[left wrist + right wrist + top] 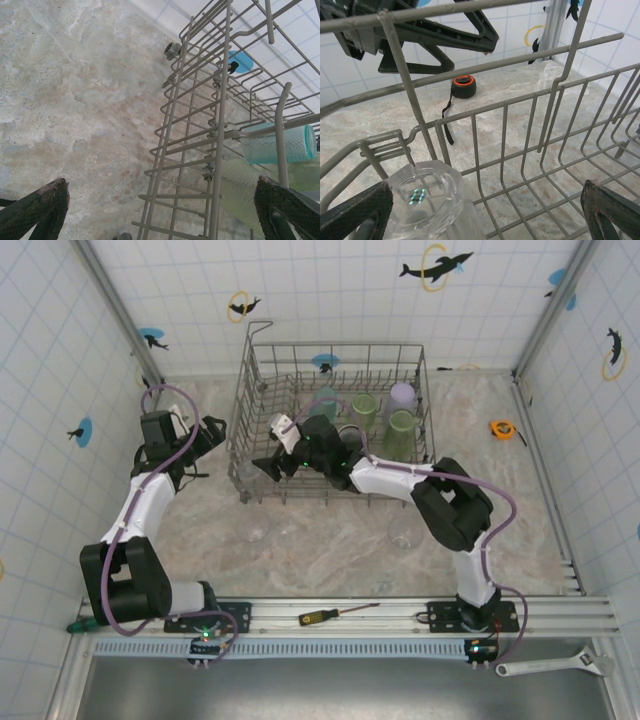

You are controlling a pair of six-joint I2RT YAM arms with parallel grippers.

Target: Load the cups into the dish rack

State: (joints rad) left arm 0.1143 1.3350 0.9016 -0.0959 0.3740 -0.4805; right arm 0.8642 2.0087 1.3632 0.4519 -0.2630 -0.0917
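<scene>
**rackwatcher:** Your right gripper (485, 215) is down inside the dish rack (300, 352), in its front-left corner. The fingers (355, 212) are spread wide, one at each bottom corner of the wrist view. A clear glass (427, 202) sits in the rack between them, just beside one finger and well apart from the other, so you're not pinching anything.

**tinecounter:** Yep, same read here. Your left gripper (212, 436) is spread wide too, with nothing in it. It hangs just outside the rack's left wall, over the table (330, 540).

**rackwatcher:** Further out, the coloured ones are all in the rack. The teal cup (325, 400), a pale green cup (363, 408) and the lavender cup (403, 395) run along the back half. The second pale green cup (400, 430) is just in front of the lavender one, by the rack's right wall.

**tinecounter:** You've got other clear glasses (405, 535) on the table in front of the rack, hard to count since they nearly vanish against the marble. One orange tape measure (464, 86) lies on the table outside the rack's left wall, near your left gripper. Another tape measure (503, 428) sits well off to the rack's right.
</scene>
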